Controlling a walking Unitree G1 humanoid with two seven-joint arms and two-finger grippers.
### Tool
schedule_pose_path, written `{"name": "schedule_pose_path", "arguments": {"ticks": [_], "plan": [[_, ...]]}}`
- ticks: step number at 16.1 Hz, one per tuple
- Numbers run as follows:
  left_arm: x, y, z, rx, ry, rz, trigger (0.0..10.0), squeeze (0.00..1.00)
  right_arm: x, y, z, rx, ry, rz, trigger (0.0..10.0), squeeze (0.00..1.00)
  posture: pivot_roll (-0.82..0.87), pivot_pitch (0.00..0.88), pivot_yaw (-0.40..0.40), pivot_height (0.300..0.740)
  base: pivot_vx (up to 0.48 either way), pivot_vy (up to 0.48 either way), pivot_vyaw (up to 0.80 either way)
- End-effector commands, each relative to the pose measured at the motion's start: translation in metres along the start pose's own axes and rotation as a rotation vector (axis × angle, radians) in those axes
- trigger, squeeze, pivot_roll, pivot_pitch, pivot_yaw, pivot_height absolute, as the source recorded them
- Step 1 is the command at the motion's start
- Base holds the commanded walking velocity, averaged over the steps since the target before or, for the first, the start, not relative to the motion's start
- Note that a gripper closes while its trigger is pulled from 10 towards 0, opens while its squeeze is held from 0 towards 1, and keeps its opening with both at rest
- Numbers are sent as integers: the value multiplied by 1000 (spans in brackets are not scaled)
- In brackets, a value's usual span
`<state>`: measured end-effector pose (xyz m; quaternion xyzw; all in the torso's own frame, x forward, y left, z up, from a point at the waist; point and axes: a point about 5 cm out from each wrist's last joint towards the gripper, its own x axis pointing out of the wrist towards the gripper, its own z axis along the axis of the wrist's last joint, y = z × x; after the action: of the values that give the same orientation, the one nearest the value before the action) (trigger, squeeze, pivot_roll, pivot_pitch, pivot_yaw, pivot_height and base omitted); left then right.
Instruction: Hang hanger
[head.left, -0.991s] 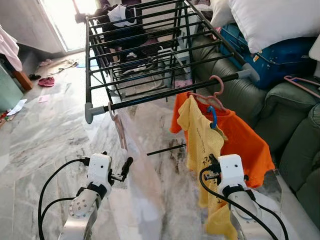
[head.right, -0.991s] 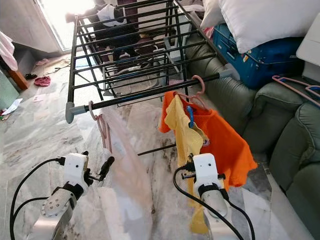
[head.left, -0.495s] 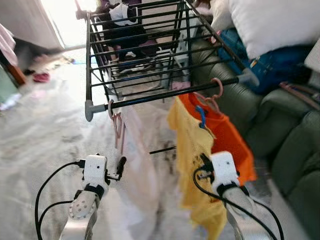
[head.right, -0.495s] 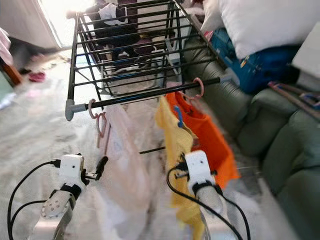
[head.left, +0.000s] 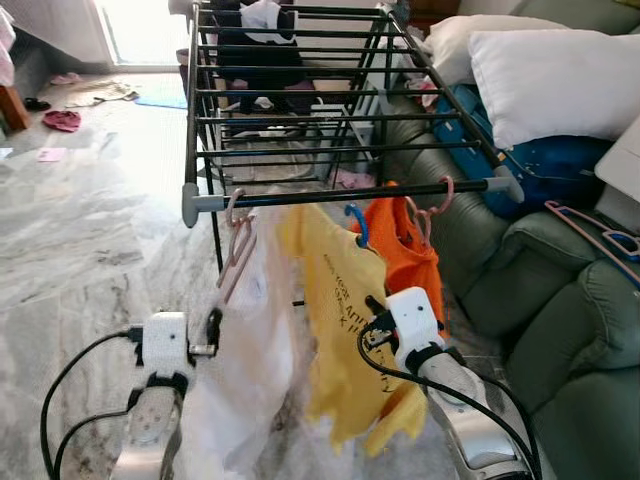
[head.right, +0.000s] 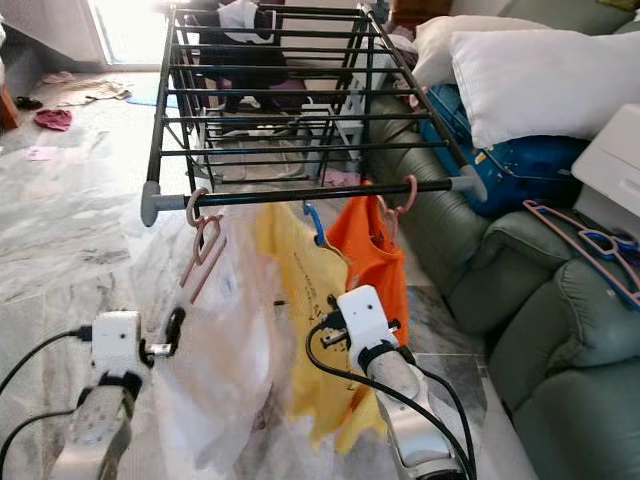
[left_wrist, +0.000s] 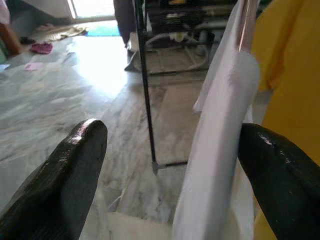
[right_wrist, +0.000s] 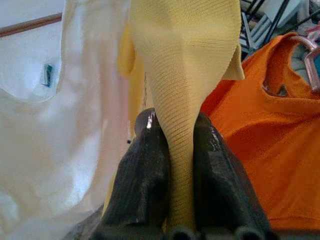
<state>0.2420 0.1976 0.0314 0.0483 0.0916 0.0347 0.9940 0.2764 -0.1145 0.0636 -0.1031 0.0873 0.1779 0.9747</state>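
Observation:
A yellow shirt (head.left: 340, 300) hangs on a blue hanger (head.left: 357, 222), whose hook sits just under the drying rack's front rail (head.left: 330, 193); I cannot tell if it touches. My right gripper (right_wrist: 180, 150) is shut on a fold of the yellow shirt, low in front of the rack (head.left: 378, 322). An orange shirt (head.left: 412, 255) on a pink hanger hangs from the rail to its right. A white garment (head.left: 250, 350) on a pink hanger (head.left: 236, 245) hangs at the rail's left end. My left gripper (left_wrist: 170, 165) is open, close to the white garment (left_wrist: 220, 150).
A green sofa (head.left: 560, 330) stands right of the rack, with white pillows (head.left: 550, 70), a blue bag (head.left: 540, 150) and spare hangers (head.left: 595, 225). Dark clothes hang at the rack's far end (head.left: 260, 50). Clothes lie on the marble floor (head.left: 62, 118) at the back left.
The camera has shifted. My right gripper has carried the yellow shirt left, away from the orange shirt, and its blue hook is now closer under the rail. The left gripper stays open.

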Motion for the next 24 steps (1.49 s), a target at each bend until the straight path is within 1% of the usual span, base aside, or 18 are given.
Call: {"name": "schedule_pose_path", "arguments": {"ticks": [1, 2, 4, 7, 12, 17, 24], "plan": [[-3, -1, 0, 21, 2, -9, 10000, 0, 3, -5, 9, 0, -49, -31, 10000, 0, -89, 0, -20, 740, 0, 0, 0], [-4, -1, 0, 43, 11, -27, 10000, 0, 1, -6, 7, 22, -45, -69, 10000, 0, -95, 0, -11, 740, 0, 0, 0], [-4, 1, 0, 54, 16, -36, 10000, 0, -4, -5, 4, 28, -45, -79, 10000, 0, -112, 0, 16, 740, 0, 0, 0], [-1, 2, 1, 65, 21, -39, 10000, 0, -13, -6, -8, 38, -16, -90, 10000, 0, -110, 0, 23, 740, -254, 0, 0], [-3, 1, 1, 81, 35, -62, 10000, 0, -10, -5, -7, 50, -19, -97, 10000, 0, -99, 0, 36, 740, -283, 0, 0], [2, 1, 5, 101, 34, -88, 10000, 0, -8, -4, -6, 51, -24, -103, 10000, 0, -110, 0, 52, 740, -291, 0, 0], [5, -1, 4, 115, 41, -117, 10000, 0, -8, -3, -6, 48, -32, -100, 10000, 0, -121, 0, 65, 740, -289, 0, 0]]}}
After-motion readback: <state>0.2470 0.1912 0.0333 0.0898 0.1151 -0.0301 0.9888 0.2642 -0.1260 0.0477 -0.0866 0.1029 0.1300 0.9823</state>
